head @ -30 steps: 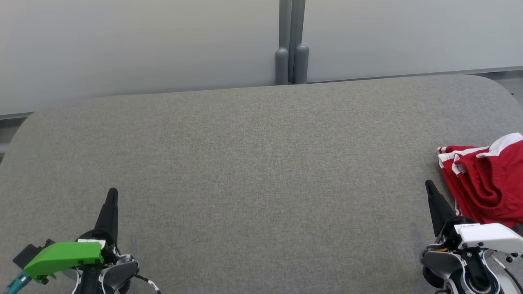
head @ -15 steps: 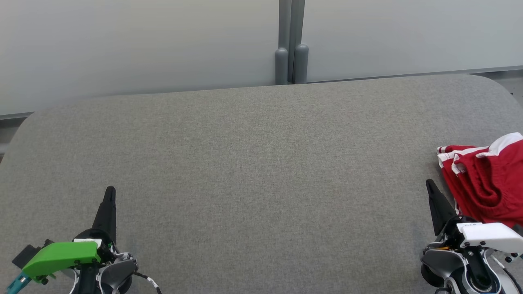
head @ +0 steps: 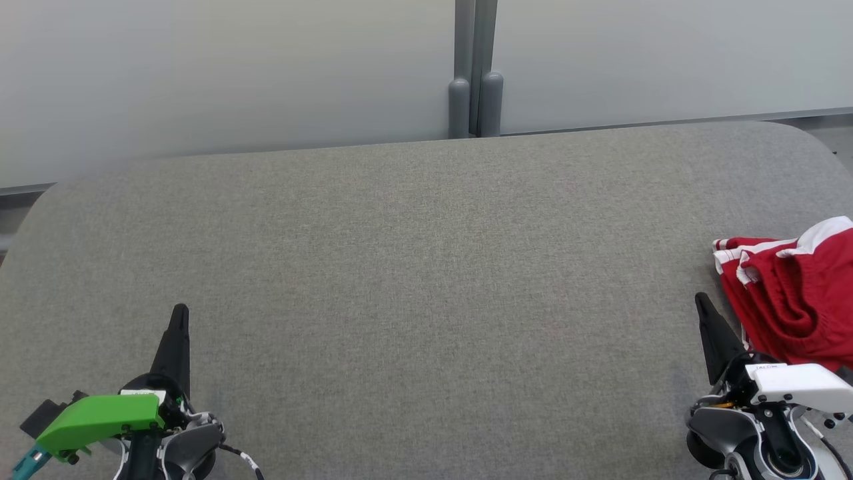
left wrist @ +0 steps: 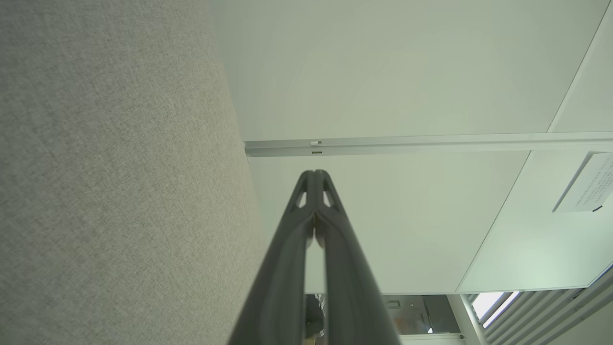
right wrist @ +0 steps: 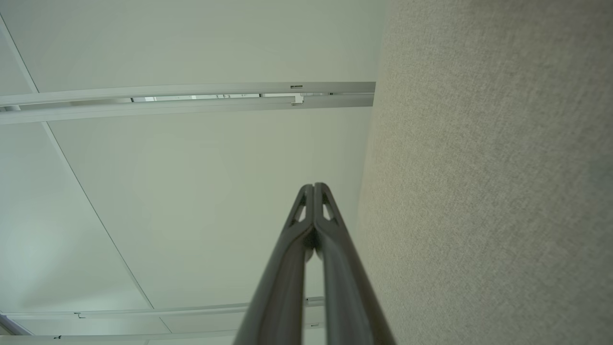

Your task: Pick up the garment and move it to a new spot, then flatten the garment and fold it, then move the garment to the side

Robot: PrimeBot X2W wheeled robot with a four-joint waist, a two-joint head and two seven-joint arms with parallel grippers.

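Left gripper stays still, fingers pressed together, empty. Right gripper likewise closed, holding nothing, just beside folded red garment at right edge of grey fabric surface.

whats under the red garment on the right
The red garment lies folded on the grey padded table, whose cloth shows along its left edge. Anything beneath its folds is covered, and its right part runs out of view.

Garment far R on table
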